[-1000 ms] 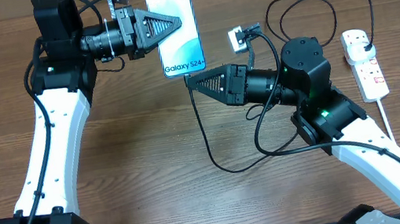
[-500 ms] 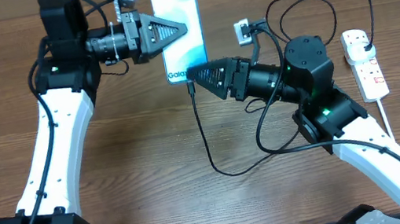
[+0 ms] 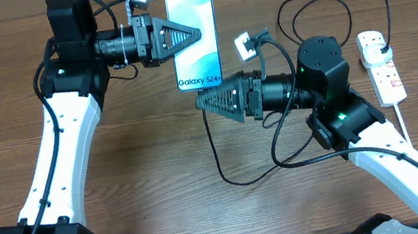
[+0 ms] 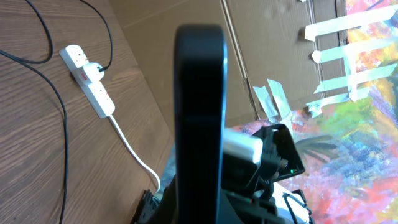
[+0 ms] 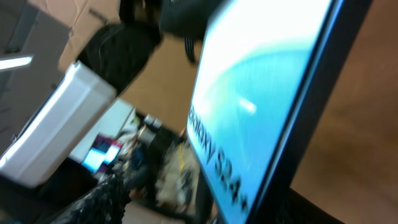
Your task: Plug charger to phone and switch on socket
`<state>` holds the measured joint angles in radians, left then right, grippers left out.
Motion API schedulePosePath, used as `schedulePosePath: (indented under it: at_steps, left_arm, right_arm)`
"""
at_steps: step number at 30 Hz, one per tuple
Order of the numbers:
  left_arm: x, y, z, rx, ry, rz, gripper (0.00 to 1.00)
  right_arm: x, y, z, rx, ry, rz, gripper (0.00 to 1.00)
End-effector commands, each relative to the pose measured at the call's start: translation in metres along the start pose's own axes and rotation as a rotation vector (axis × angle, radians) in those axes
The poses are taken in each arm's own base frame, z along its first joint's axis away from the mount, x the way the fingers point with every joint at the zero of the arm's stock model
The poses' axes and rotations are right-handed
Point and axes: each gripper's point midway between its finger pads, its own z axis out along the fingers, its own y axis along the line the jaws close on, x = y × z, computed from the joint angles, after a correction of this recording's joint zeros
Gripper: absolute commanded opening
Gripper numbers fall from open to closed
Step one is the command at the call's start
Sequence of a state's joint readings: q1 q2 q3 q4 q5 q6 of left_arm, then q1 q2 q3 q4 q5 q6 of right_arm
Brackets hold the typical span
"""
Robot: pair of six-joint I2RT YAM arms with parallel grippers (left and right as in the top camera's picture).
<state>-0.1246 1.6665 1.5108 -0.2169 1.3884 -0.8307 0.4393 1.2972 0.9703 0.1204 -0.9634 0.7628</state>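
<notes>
L tool [image 3: 191,35] grips the phone [image 3: 197,62] up over the bench [image 3: 134,170], long side far-to-near, bottom edge nearest; R tool [image 3: 205,99] (spread or closed? can't tell) sits just near of that edge, w/ the charger [image 3: 215,149] wire hanging by its tip.

The middle is blocked by the phone [image 3: 194,40] and black cable [image 3: 212,141]; bare table [image 3: 165,211] is seen lower middle.

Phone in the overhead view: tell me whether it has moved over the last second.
Yes. The phone has shifted right, closer to the socket, and slightly down the frame.
</notes>
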Motion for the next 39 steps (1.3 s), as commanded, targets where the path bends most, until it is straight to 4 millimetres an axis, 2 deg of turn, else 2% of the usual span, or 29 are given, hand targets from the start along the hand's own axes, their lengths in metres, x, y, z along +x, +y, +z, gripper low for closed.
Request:
schedulePosePath:
  at_steps: [1, 3, 5, 7, 9, 16, 17, 19, 25, 33, 39]
  left_arm:
    - [0.003, -0.012, -0.001, 0.023, 0.017, 0.050, 0.04]
    - [0.003, -0.012, -0.001, 0.023, 0.017, 0.050, 0.04]
    - [0.003, -0.012, -0.001, 0.023, 0.018, 0.050, 0.04]
    - [0.003, -0.012, -0.001, 0.023, 0.018, 0.050, 0.04]
    - [0.003, -0.012, -0.001, 0.021, 0.015, 0.050, 0.04]
    - [0.003, -0.012, -0.001, 0.021, 0.016, 0.048, 0.04]
    - [0.003, -0.012, -0.001, 0.021, 0.016, 0.049, 0.04]
    - [0.003, -0.012, -0.001, 0.021, 0.016, 0.049, 0.04]
    - [0.003, -0.012, -0.001, 0.021, 0.016, 0.049, 0.04]
    - [0.007, -0.015, -0.001, 0.043, 0.041, 0.062, 0.04]
    - [0.012, -0.020, -0.001, 0.069, 0.067, 0.077, 0.04]
  right_arm:
    - [0.012, 0.003, -0.001, -0.022, 0.068, 0.035, 0.68]
    - [0.016, -0.010, -0.001, 0.028, 0.067, 0.068, 0.65]
    - [0.018, -0.016, -0.001, 0.051, 0.068, 0.090, 0.58]
    - [0.017, -0.015, 0.000, 0.048, 0.065, 0.083, 0.42]
    - [0.013, -0.012, 0.000, 0.036, 0.054, 0.059, 0.32]
    - [0.004, -0.004, 0.001, 0.009, 0.025, 0.006, 0.30]
    - [0.004, -0.004, 0.001, 0.009, 0.025, 0.006, 0.23]
    - [0.004, -0.004, 0.001, 0.009, 0.025, 0.006, 0.15]
    - [0.004, -0.004, 0.001, 0.009, 0.025, 0.006, 0.04]
    - [-0.006, -0.009, 0.000, 0.043, -0.028, 0.023, 0.04]
    - [-0.017, 0.002, 0.000, 0.009, -0.064, -0.001, 0.04]
